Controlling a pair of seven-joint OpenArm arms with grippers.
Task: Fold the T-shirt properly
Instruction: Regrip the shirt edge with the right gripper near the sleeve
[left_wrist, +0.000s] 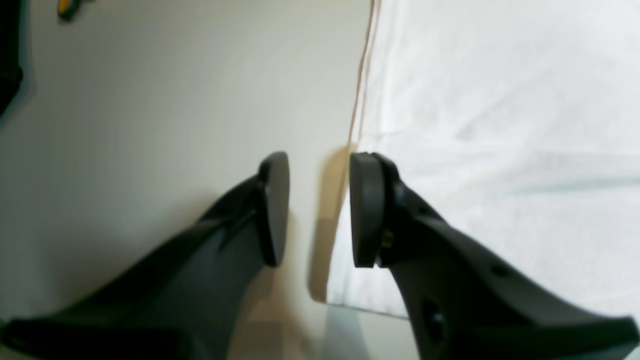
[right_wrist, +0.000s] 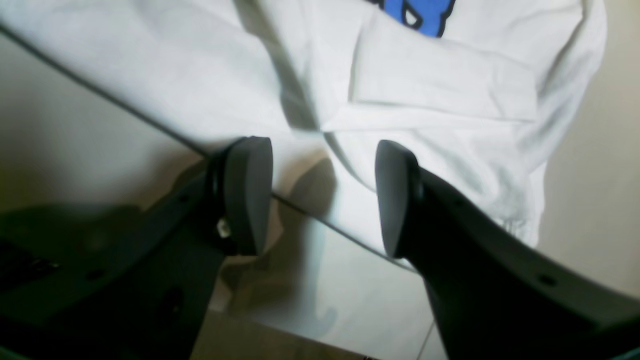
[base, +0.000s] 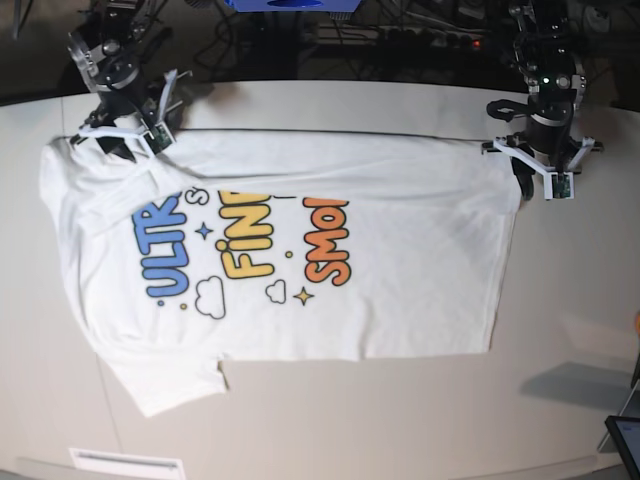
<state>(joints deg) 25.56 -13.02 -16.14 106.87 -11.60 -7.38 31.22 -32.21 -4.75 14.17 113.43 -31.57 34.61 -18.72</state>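
T-shirt (base: 300, 250) partly folded, collar leftward, lengthwise

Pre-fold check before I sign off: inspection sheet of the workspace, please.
Surface: pale table, bare around the shirt.
Job's things: T-shirt with its far side folded inward, print up; far sleeve creased over itself.
Clutter: dark device corner at the table's near edge, partly cut off.
Grippers: left gripper open, straddling the shirt's edge at the hem corner; right gripper open over the far sleeve; neither holds cloth.
Cables: tangle of cables behind the table.
Surroundings: dark background; blue object at the top edge, unclear what.
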